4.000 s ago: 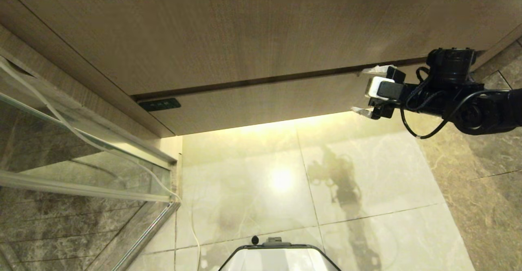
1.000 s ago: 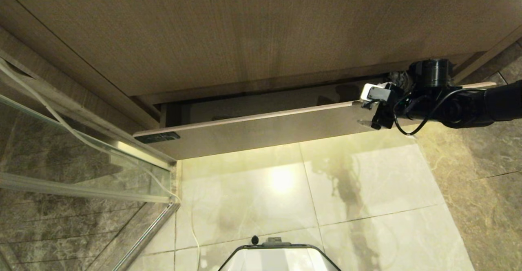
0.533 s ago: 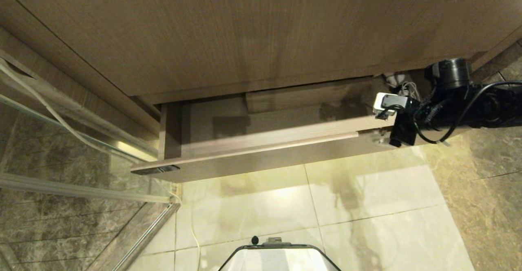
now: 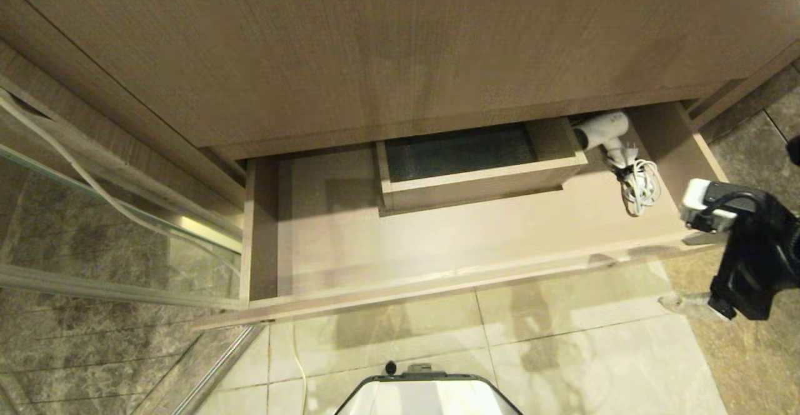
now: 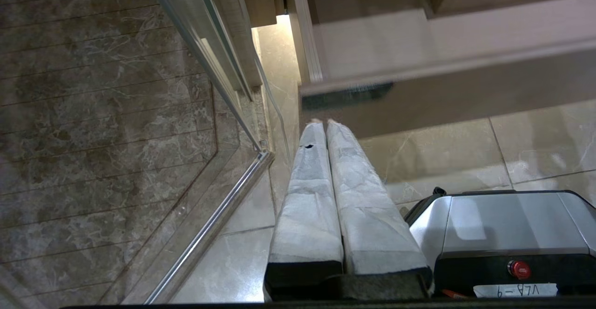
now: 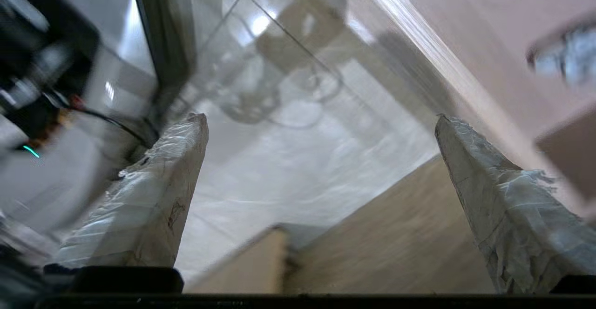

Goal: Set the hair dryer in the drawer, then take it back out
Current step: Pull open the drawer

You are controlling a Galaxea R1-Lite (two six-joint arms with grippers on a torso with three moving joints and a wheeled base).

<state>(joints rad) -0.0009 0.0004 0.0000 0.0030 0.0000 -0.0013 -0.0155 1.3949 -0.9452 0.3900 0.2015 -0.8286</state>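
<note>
The drawer [image 4: 437, 240] stands pulled far out of the vanity, with a walled cut-out [image 4: 475, 159] in its floor. The white hair dryer [image 4: 601, 129] lies in the drawer's back right corner, and its pale coiled cord [image 4: 639, 185] trails forward. My right gripper [image 4: 684, 271] is open at the right end of the drawer front. In the right wrist view the drawer's corner [image 6: 396, 234] lies outside the wide-spread fingers of the right gripper [image 6: 321, 118], unclamped. My left gripper [image 5: 323, 122] is shut and empty, parked in front of the drawer's left end [image 5: 419, 62].
A glass shower door with a metal rail [image 4: 125, 240] stands close to the drawer's left end. The vanity front [image 4: 400, 46] overhangs the back of the drawer. My base [image 4: 428, 396] sits on the pale tile floor [image 4: 562, 352] in front.
The drawer has slid from barely ajar to wide open toward me, uncovering the cut-out and the hair dryer. My right gripper has travelled with the drawer front, toward me and to the right.
</note>
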